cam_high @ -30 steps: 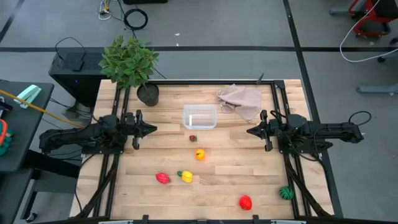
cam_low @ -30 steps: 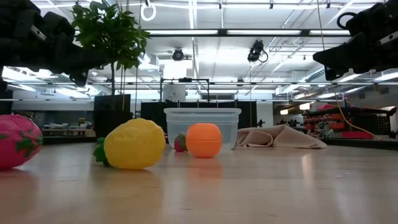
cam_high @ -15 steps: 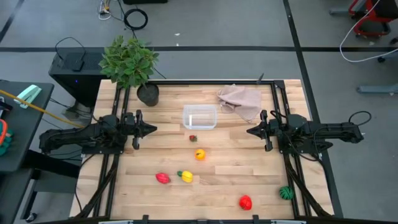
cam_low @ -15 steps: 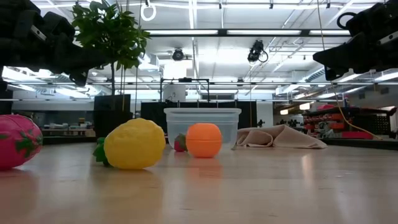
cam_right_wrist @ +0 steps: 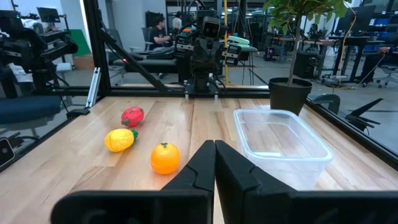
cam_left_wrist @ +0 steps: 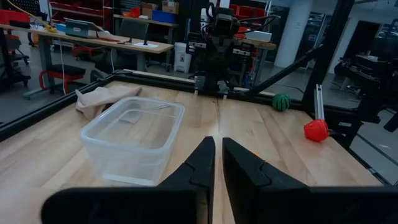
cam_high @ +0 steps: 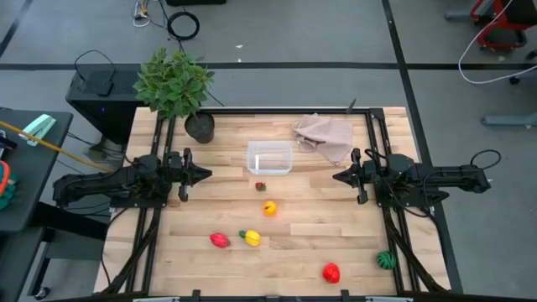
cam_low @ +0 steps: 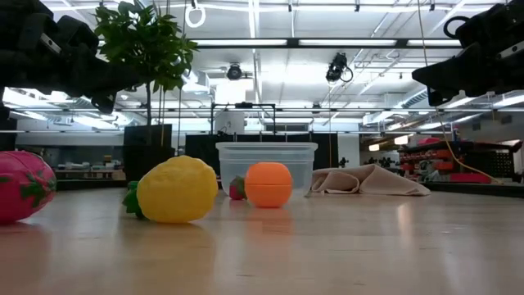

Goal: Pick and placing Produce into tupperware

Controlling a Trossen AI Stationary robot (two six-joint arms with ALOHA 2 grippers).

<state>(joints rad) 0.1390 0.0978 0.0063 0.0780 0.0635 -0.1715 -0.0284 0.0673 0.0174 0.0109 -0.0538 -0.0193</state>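
A: Both arms are hovering over the desk, the left tool near the left edge, the right tool near the right edge. Each tool's fingers are pressed together, gripping nothing.

B: And the box?

A: It is sitting empty toward the far edge, at mid-width, with a cloth just beside it toward the far right corner and a plant at the far left corner.

B: The produce?

A: All six pieces are lying loose on the desk. A small strawberry is sitting just in front of the box, an orange nearer the middle. A pink fruit and a lemon are lying close together toward the near edge. A red pepper and a green melon are resting near the near right corner.

B: What could be going wrong from here?

A: The round toys are likely rolling off if a finger nudges them first. The lemon's closeness to the pink fruit is risking a double catch. The light box may be sliding if a tool bumps its rim.
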